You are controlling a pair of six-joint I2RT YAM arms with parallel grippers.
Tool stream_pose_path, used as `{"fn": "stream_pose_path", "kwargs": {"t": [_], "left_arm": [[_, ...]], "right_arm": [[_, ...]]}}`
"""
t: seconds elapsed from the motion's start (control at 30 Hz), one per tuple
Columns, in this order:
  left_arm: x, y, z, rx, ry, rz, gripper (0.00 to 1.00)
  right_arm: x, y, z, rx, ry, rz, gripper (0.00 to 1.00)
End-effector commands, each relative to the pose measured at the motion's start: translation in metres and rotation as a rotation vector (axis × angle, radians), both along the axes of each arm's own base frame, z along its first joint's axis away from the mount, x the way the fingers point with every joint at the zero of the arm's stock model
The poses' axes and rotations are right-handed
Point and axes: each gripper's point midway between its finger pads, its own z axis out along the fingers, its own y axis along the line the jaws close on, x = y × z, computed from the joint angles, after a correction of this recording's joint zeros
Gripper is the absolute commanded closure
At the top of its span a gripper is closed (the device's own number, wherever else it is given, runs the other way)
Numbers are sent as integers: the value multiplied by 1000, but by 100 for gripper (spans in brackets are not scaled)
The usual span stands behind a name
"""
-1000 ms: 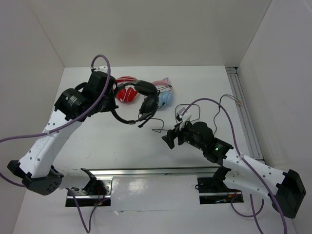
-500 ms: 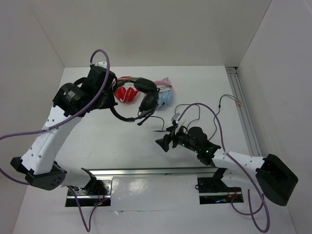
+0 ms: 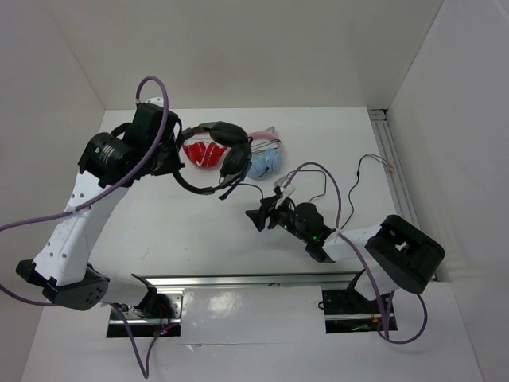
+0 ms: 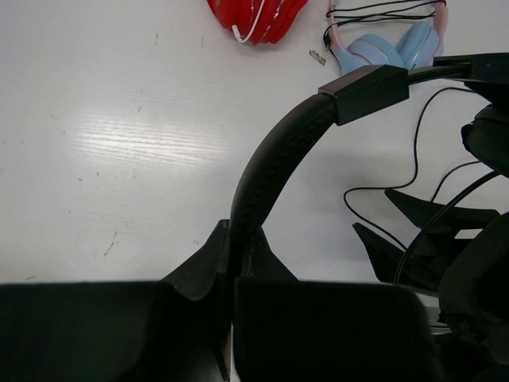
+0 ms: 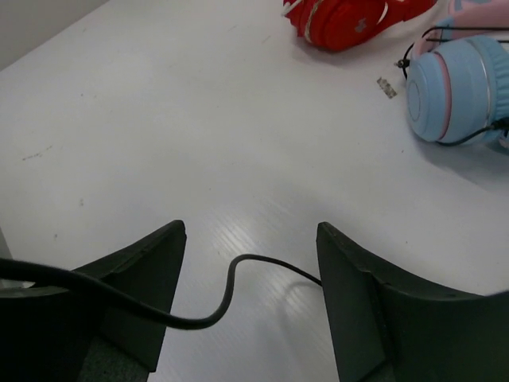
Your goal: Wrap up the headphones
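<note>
The black headphones (image 3: 228, 145) hang in the air at the back of the table, earcups and boom mic down. My left gripper (image 3: 176, 164) is shut on their padded headband (image 4: 274, 155), which runs up between its fingers (image 4: 203, 259). Their thin black cable (image 3: 256, 191) trails down to the table. My right gripper (image 3: 259, 216) is open and low over the table. A loop of that cable (image 5: 231, 278) lies between its spread fingers (image 5: 350, 270); they do not pinch it.
Red-and-white headphones (image 3: 203, 153) and light-blue headphones with a pink headband (image 3: 266, 163) lie on the table just behind the black pair. A metal rail (image 3: 398, 183) runs along the right edge. Another rail (image 3: 238, 280) crosses the front by the arm bases.
My left gripper has carried the black headphones a little left and back. My right arm has stretched forward and left, bringing its open gripper down over the cable.
</note>
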Motion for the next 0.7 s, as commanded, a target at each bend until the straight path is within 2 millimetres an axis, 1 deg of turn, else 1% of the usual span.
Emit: {"fn": "stream_pose_path", "kwargs": {"t": [0.0, 0.03, 0.07, 0.1, 0.13, 0.17, 0.2, 0.23, 0.27, 0.3, 0.33, 0.37, 0.4, 0.43, 0.47, 0.5, 0.53, 0.57, 0.6, 0.63, 0.67], "left_arm": [[0, 0, 19, -93, -66, 18, 100], [2, 0, 17, -94, -65, 14, 100], [3, -3, 19, -106, -70, 5, 100], [2, 1, 17, -104, -68, 15, 100], [3, 5, 14, -90, -59, 18, 100], [3, 5, 14, -90, -59, 18, 100], [6, 6, 10, -93, -54, 26, 100], [9, 11, 6, -81, -47, 37, 100], [10, 14, 2, -76, -38, 50, 100], [13, 15, 0, -78, -36, 46, 100], [17, 18, -1, -72, -47, 50, 100], [18, 21, -7, -64, -31, 61, 100], [21, 25, -5, -54, -45, 72, 100], [22, 28, -9, -39, -39, 83, 100], [22, 31, -13, -14, -32, 85, 100], [24, 33, -20, 5, -16, 94, 100], [25, 37, -23, 26, -11, 110, 100], [26, 37, -27, 36, -5, 103, 100], [27, 36, -36, 44, 10, 103, 100], [26, 39, -40, 64, 19, 104, 100], [27, 39, -46, 70, 30, 104, 100]], "right_arm": [[20, 15, 46, 133, -116, -31, 29], [23, 18, 49, 140, -123, -31, 35], [25, 21, 44, 142, -110, -31, 40], [24, 23, 41, 147, -100, -20, 45], [27, 26, 44, 157, -110, -20, 50], [27, 30, 43, 162, -102, -8, 77], [28, 30, 39, 155, -94, -26, 94], [25, 32, 37, 149, -87, -28, 100], [27, 30, 33, 139, -78, -44, 100], [23, 32, 37, 141, -79, -48, 100], [26, 27, 32, 109, -70, -96, 100], [19, 26, 29, 85, -67, -109, 100], [15, 24, 33, 80, -65, -132, 100], [18, 6, 40, 34, -78, -232, 100], [4, 9, 44, 8, -86, -230, 100], [1, 9, 61, -1, -107, -256, 100], [-5, 3, 86, 15, -137, -286, 100], [-6, -8, 81, -97, -149, -332, 100], [-18, -3, 91, -121, -165, -315, 100], [-20, -2, 123, -96, -194, -330, 100], [-25, -1, 139, -168, -213, -330, 100]]}}
